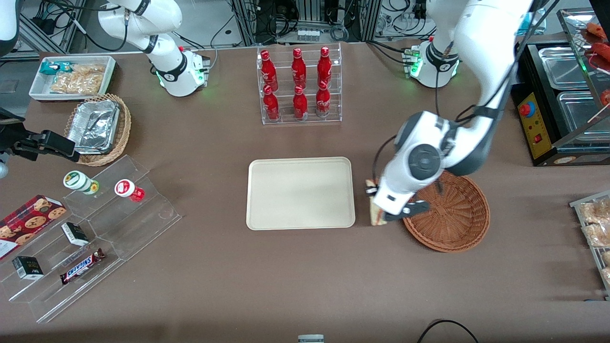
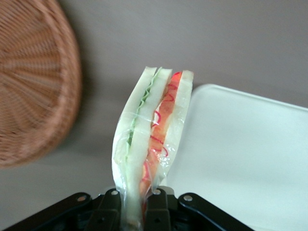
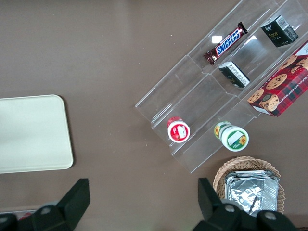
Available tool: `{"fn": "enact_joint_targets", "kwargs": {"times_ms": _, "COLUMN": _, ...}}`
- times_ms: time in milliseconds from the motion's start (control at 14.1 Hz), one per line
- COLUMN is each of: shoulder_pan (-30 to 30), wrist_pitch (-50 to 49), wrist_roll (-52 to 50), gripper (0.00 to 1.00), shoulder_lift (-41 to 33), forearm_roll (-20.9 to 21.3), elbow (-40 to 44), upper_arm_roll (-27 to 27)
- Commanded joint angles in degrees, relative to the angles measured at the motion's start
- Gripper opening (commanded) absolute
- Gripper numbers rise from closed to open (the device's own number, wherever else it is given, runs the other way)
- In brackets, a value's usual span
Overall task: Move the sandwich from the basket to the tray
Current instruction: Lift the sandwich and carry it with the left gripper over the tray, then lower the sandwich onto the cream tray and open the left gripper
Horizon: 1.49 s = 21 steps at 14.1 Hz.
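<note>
Brown cloth over the whole table (image 1: pixel 214 286), smooth and matte; past its twelve-o'clock edge, metal framing and tangled black cables. Seen from the front camera, at table centre: cream tray (image 1: pixel 300 193), flat and bare. At twelve o'clock from it, clear acrylic rack (image 1: pixel 300 85) with six red bottles (image 1: pixel 298 69) in two rows. At three o'clock from the tray, reddish woven basket (image 1: pixel 450 214), nothing visible inside. Between tray and basket, above the strip of cloth separating them: gripper (image 1: pixel 381 216) of the working arm, fingers (image 2: pixel 156 207) pressed onto the wrapped sandwich (image 2: pixel 151 139). Held clear of the basket, just beside the tray's three-o'clock rim; in the wrist view, cut edge showing green and red layers between pale bread under clear film, basket to one side and tray to the other.

At nine o'clock from the tray, stepped clear display stand (image 1: pixel 95 238) carrying two small cups (image 1: pixel 128 189), two dark little boxes (image 1: pixel 75 233), a Snickers bar (image 1: pixel 82 267) and a cookie box (image 1: pixel 28 224). At ten o'clock, tan wicker basket (image 1: pixel 121 131) holding foil containers (image 1: pixel 93 126); farther from the camera, white bin (image 1: pixel 35 88) of bagged snacks. At two o'clock, black appliance (image 1: pixel 538 128) with steel pans. Nothing standing between the held sandwich and the tray.
</note>
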Motion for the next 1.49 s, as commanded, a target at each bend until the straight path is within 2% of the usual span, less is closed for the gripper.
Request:
{"fn": "enact_joint_targets", "kwargs": {"times_ms": 0, "shoulder_pan": -5.77, "wrist_pitch": -1.22, "wrist_roll": -9.22, "gripper": 0.05, "shoulder_lift": 4.34, "forearm_roll": 4.21, "elbow": 6.29, "upper_arm_roll": 0.48}}
{"fn": "enact_joint_targets", "kwargs": {"times_ms": 71, "shoulder_pan": -7.18, "wrist_pitch": -1.04, "wrist_roll": -11.35, "gripper": 0.05, "shoulder_lift": 5.66, "forearm_roll": 5.27, "elbow": 7.17, "upper_arm_roll": 0.39}}
{"fn": "enact_joint_targets", "kwargs": {"times_ms": 354, "shoulder_pan": -12.11, "wrist_pitch": -0.95, "wrist_roll": -15.58, "gripper": 0.04, "shoulder_lift": 10.85, "forearm_roll": 5.11, "elbow": 13.5, "upper_arm_roll": 0.31}}
{"fn": "enact_joint_targets", "kwargs": {"times_ms": 708, "shoulder_pan": -17.21, "wrist_pitch": 3.53, "wrist_roll": -17.6, "gripper": 0.04, "shoulder_lift": 13.84, "forearm_roll": 5.37, "elbow": 14.21, "upper_arm_roll": 0.31}}
{"fn": "enact_joint_targets", "kwargs": {"times_ms": 920, "shoulder_pan": -20.11, "wrist_pitch": 3.53, "wrist_roll": -18.65, "gripper": 0.04, "shoulder_lift": 17.18, "forearm_roll": 5.55, "elbow": 17.72, "upper_arm_roll": 0.48}}
{"fn": "enact_joint_targets", "kwargs": {"times_ms": 1133, "shoulder_pan": -21.17, "wrist_pitch": 3.53, "wrist_roll": -19.01, "gripper": 0.05, "shoulder_lift": 18.85, "forearm_roll": 5.72, "elbow": 19.21, "upper_arm_roll": 0.74}}
{"fn": "enact_joint_targets", "kwargs": {"times_ms": 1416, "shoulder_pan": -21.44, "wrist_pitch": 4.41, "wrist_roll": -20.33, "gripper": 0.08, "shoulder_lift": 19.82, "forearm_roll": 9.58, "elbow": 19.31, "upper_arm_roll": 0.83}}
